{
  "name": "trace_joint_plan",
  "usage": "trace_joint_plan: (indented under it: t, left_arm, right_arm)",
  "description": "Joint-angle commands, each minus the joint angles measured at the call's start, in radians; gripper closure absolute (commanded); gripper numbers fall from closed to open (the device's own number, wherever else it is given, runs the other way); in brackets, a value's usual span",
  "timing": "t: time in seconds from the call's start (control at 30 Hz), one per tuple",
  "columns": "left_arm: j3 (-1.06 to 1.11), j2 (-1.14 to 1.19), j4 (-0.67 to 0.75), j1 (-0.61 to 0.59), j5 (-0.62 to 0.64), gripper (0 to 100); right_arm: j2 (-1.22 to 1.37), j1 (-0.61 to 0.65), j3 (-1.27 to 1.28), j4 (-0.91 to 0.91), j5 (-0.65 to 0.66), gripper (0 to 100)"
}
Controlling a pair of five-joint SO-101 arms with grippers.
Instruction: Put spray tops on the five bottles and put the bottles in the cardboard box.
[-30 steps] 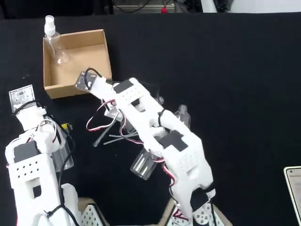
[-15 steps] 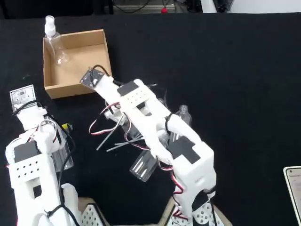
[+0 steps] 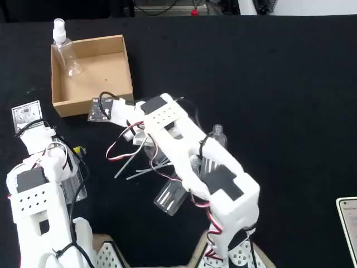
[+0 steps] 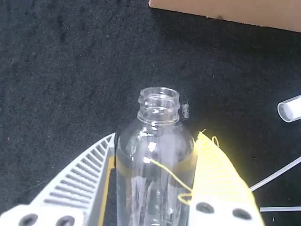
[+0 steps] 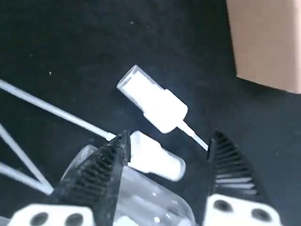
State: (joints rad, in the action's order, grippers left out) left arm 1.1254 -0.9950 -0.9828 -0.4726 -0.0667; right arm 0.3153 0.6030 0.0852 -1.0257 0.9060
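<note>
- Black cloth covers the whole table, and the cardboard box sits on it.
- One bottle with a spray top leans in the far left corner of the box. Its white top pokes up over the wall.
- My left pincer is a little way from the box, on the side nearer to me. It is clamped on a clear bottle, with one finger on each side.
- That bottle has no top on it, and its open neck points toward the box.
- My right pincer hangs just off the near right corner of the box. Its two fingers are wide apart and squeeze nothing.
- A white spray top lies on the cloth under that pincer, close to the box. A second spray top lies right beside it.
- Some thin tubes lie on the cloth next to them.
- Farther from the box, a bottle with no top lies beside my right arm.
- A lying bottle rests on its side, farther still from the box.
</note>
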Motion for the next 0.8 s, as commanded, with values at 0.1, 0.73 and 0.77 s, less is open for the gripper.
trace_joint_plan:
  t: [0.1,0.73,0.77]
  left_arm:
    - [-0.022,-0.018,0.011,-0.015,-0.009,81]
    - [-0.027,-0.018,0.011,-0.05,-0.006,81]
    - [-0.027,-0.018,0.011,-0.05,-0.006,81]
  right_arm:
    - [-0.071,0.029,0.036,0.051,0.147,73.5]
    - [0.05,0.055,0.084,0.21,0.239,73.7]
    - [0.065,0.055,0.084,0.21,0.247,73.7]
